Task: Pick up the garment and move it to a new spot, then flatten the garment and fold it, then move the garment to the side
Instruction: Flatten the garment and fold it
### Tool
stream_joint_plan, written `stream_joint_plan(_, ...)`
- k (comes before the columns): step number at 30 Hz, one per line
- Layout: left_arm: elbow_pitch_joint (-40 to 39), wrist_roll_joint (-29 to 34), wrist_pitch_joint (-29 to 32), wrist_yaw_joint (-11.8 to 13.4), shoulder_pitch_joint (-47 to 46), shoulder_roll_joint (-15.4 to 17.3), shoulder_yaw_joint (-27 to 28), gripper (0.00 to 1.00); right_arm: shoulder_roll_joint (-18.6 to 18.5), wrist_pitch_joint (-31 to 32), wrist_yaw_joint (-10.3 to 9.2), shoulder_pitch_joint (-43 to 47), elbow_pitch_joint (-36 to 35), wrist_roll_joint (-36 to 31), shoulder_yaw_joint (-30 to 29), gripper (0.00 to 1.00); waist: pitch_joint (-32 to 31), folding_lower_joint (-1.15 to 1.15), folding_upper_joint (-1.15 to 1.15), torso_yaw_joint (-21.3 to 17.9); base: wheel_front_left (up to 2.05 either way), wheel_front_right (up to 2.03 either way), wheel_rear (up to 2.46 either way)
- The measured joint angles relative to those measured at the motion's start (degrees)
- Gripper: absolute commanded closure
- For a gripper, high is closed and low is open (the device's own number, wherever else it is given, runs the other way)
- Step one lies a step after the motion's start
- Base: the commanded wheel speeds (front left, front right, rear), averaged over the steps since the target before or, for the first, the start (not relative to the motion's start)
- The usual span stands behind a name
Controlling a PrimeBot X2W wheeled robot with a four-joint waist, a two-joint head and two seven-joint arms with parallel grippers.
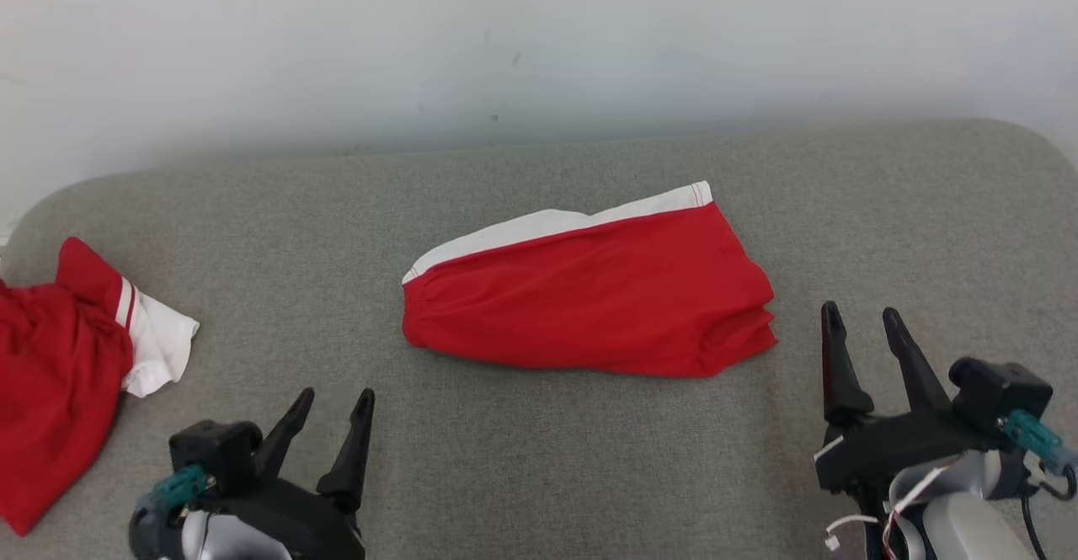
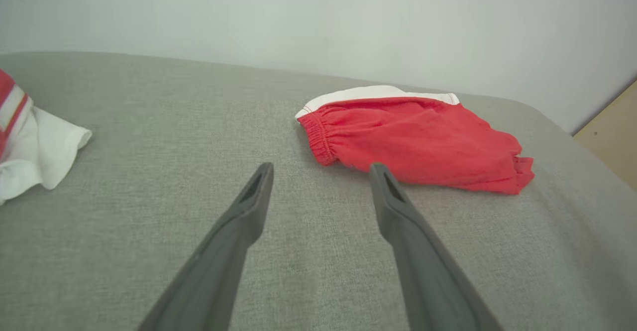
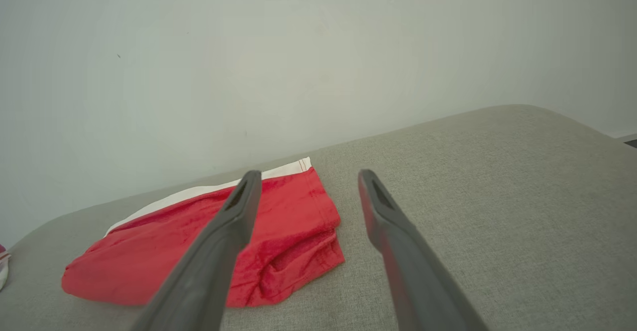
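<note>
The tabletop (image 1: 539,459), covered in grey cloth, runs back to a pale wall (image 1: 539,38) and rounds off at both far corners. In the left wrist view its right edge drops away to a tan floor (image 2: 614,132). The shorts (image 1: 589,299) are red with a white band along their far side. They lie near the middle of the tabletop, rumpled and doubled over, with the elastic waist to the robot's left and the layered leg hems to its right. Judged from this, the pick-up appears done but the flattening and folding do not, and the move to the side is not yet made. A second garment (image 1: 59,375), red and white and crumpled, lies at the left edge, well apart from the shorts. It takes up that side, though a bare strip remains between the two. To the right of the shorts the cloth is bare out to the rounded corner, which looks the roomier place to set them, provided they stay short of the drop. The left gripper (image 1: 337,393) and right gripper (image 1: 861,312) sit at the near edge on either side of the shorts, clear of them, each with its jaws wide and holding nothing.
</note>
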Motion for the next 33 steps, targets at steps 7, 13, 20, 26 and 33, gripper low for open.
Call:
stream_joint_plan(7,6.87,-1.25,5.31,-1.59,-9.03,-3.09,-1.14,0.00,0.98,5.63,0.00,-8.64,8.11,3.18,0.03,0.00,3.13,0.00,0.00,-1.16,0.00,0.00,0.00)
stream_joint_plan(13,13.67,-1.15,9.03,-2.11,-16.36,-4.12,-1.67,0.00,1.76,10.07,-0.01,-16.23,16.48,4.23,0.18,0.00,6.50,0.01,0.00,-2.00,0.00,0.00,0.00)
stream_joint_plan(20,19.81,-0.55,11.58,-3.12,-21.45,-5.67,-3.25,0.00,1.92,13.56,-0.02,-21.33,24.41,4.27,0.81,0.00,9.72,0.01,0.01,-2.15,0.00,0.00,0.00)
stream_joint_plan(26,22.98,-0.47,11.82,-3.59,-24.38,-6.86,-3.43,0.00,2.16,14.02,-0.02,-25.63,27.50,4.27,0.78,0.00,11.56,0.01,0.01,-1.46,0.00,0.00,0.00)
stream_joint_plan(33,26.71,-0.03,11.29,-4.60,-26.65,-7.46,-3.52,0.00,2.75,14.05,-0.02,-27.95,32.00,4.79,0.96,0.00,12.60,0.00,0.01,-0.33,0.00,0.00,0.00)
